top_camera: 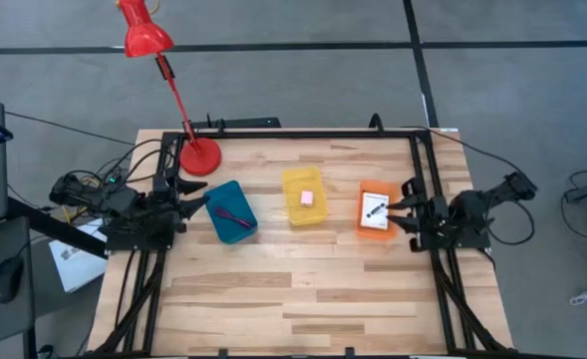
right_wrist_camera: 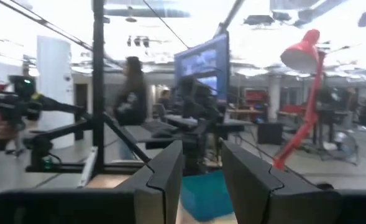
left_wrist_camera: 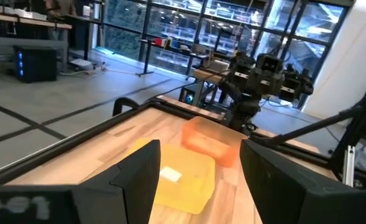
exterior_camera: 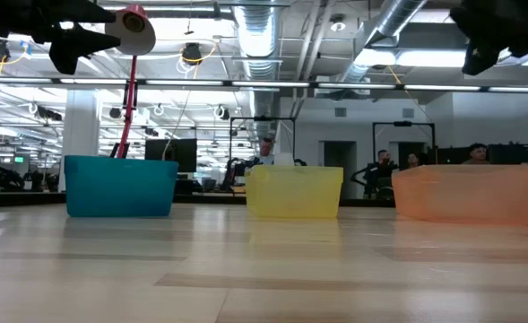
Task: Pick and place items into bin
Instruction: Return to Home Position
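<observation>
Three bins stand in a row on the table. The teal bin (top_camera: 231, 211) holds the thin purple stick (top_camera: 231, 213). The yellow bin (top_camera: 304, 195) holds the pale pink cube (top_camera: 306, 197), also visible in the left wrist view (left_wrist_camera: 170, 175). The white card with a black mark (top_camera: 375, 211) lies in the orange bin (top_camera: 363, 227). My left gripper (top_camera: 201, 202) (left_wrist_camera: 198, 152) hangs open beside the teal bin's left side. My right gripper (top_camera: 398, 209) (right_wrist_camera: 201, 149) hangs open at the orange bin's right side. Both are raised above the table.
A red desk lamp (top_camera: 199, 156) stands on the far left of the table, its head (top_camera: 144, 35) reaching beyond the far edge. A black frame (top_camera: 418, 160) runs along the table's edges. Bare wood (top_camera: 293, 289) stretches between the bins and the near edge.
</observation>
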Controlling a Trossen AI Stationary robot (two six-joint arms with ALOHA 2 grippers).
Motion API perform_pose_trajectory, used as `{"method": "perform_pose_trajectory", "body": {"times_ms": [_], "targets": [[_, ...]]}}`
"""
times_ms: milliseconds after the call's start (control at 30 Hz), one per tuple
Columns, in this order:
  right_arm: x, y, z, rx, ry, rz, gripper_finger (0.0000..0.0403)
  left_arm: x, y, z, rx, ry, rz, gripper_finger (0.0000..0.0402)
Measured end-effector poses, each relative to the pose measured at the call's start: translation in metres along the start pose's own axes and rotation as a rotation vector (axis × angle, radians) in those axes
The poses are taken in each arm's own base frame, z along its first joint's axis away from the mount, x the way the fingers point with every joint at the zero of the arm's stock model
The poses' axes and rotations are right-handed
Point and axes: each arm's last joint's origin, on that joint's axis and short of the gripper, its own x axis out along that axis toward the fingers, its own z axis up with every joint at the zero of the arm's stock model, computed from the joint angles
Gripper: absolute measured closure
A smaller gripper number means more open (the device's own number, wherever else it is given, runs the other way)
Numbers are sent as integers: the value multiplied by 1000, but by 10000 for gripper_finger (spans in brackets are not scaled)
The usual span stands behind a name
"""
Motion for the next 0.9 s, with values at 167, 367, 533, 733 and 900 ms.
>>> {"method": "perform_pose_trajectory", "body": {"times_ms": [167, 367, 533, 733, 900], "targets": [[1, -2, -11, 17, 39, -6, 296, -3, 2, 0, 14, 2, -8, 191], [1, -2, -18, 38, 96, 33, 296, -6, 7, -10, 12, -4, 1, 191], [1, -1, -18, 22, 103, 55, 296, -2, 8, -27, 9, -28, -18, 191], [0, -2, -24, 50, 156, 32, 296, 1, 9, -41, 8, -31, -15, 191], [1, -4, -24, 47, 164, 14, 296, 4, 8, -51, 40, -51, -71, 191]]}}
